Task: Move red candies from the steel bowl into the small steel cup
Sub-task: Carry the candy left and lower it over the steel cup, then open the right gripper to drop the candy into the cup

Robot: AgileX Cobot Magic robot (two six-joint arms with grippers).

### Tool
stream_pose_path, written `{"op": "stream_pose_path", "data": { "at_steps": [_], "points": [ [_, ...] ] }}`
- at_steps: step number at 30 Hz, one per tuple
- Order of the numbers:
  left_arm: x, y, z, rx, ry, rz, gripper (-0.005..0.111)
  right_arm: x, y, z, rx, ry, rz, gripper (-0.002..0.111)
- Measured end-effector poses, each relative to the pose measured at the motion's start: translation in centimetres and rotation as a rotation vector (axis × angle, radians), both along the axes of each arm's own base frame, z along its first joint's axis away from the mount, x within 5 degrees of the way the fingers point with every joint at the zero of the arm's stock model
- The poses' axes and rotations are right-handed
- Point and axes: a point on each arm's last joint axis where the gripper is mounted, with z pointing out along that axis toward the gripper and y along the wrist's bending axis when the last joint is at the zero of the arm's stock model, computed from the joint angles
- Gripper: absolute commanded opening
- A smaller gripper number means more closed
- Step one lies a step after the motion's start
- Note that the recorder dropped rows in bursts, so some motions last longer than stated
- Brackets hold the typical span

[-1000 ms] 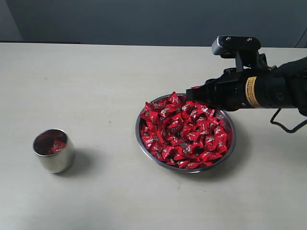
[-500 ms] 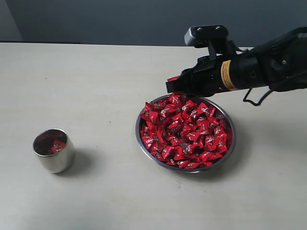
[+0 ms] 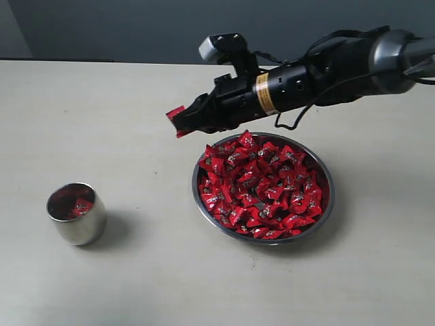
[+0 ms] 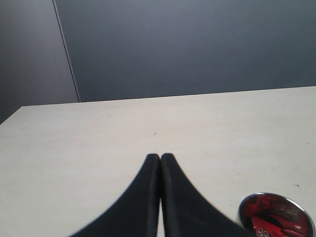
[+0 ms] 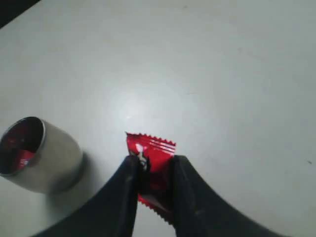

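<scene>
The steel bowl (image 3: 325, 207) sits right of the table's middle, heaped with red candies (image 3: 262, 187). The small steel cup (image 3: 76, 213) stands at the left with a few red candies inside; it also shows in the right wrist view as the cup (image 5: 47, 158) and in the left wrist view as the cup (image 4: 276, 215). My right gripper (image 3: 179, 121) hangs above the table just left of the bowl, shut on one red candy (image 5: 150, 165) whose crimped end sticks out past the fingertips. My left gripper (image 4: 160, 158) is shut and empty, near the cup.
The pale tabletop (image 3: 136, 102) stretches back to a dark wall. The right arm (image 3: 319, 75) reaches over the bowl's far rim from the right.
My right gripper has travelled left with a candy, from over the middle of the bowl's far rim to a spot past its left rim. Cup and bowl have not moved.
</scene>
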Motion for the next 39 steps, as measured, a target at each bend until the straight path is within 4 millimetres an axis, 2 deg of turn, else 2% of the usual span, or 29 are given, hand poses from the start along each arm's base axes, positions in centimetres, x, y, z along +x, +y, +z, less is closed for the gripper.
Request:
{"op": "stream_pose_path", "data": {
  "at_steps": [7, 8, 10, 14, 19, 25, 33, 39],
  "points": [
    [0.0, 0.0, 0.0, 0.000, 0.000, 0.000, 0.000, -2.3, 5.7, -0.7, 0.025, -0.018, 0.152, 0.020],
    [0.0, 0.0, 0.0, 0.000, 0.000, 0.000, 0.000, -3.3, 7.1, -0.8, 0.030, -0.023, 0.192, 0.020],
    [0.0, 0.0, 0.0, 0.000, 0.000, 0.000, 0.000, -4.6, 8.8, -0.8, 0.037, -0.030, 0.237, 0.020],
    [0.0, 0.0, 0.0, 0.000, 0.000, 0.000, 0.000, -6.1, 10.9, -0.3, 0.056, -0.049, 0.287, 0.020],
    [0.0, 0.0, 0.0, 0.000, 0.000, 0.000, 0.000, -7.5, 12.3, -0.8, 0.039, -0.041, 0.335, 0.020],
    [0.0, 0.0, 0.0, 0.000, 0.000, 0.000, 0.000, -9.1, 12.9, -1.0, 0.006, -0.047, 0.388, 0.020],
    [0.0, 0.0, 0.0, 0.000, 0.000, 0.000, 0.000, -8.6, 13.0, -2.2, -0.033, -0.055, 0.349, 0.020],
    [0.0, 0.0, 0.0, 0.000, 0.000, 0.000, 0.000, -8.4, 13.0, -2.3, -0.039, -0.067, 0.331, 0.020]
  ]
}}
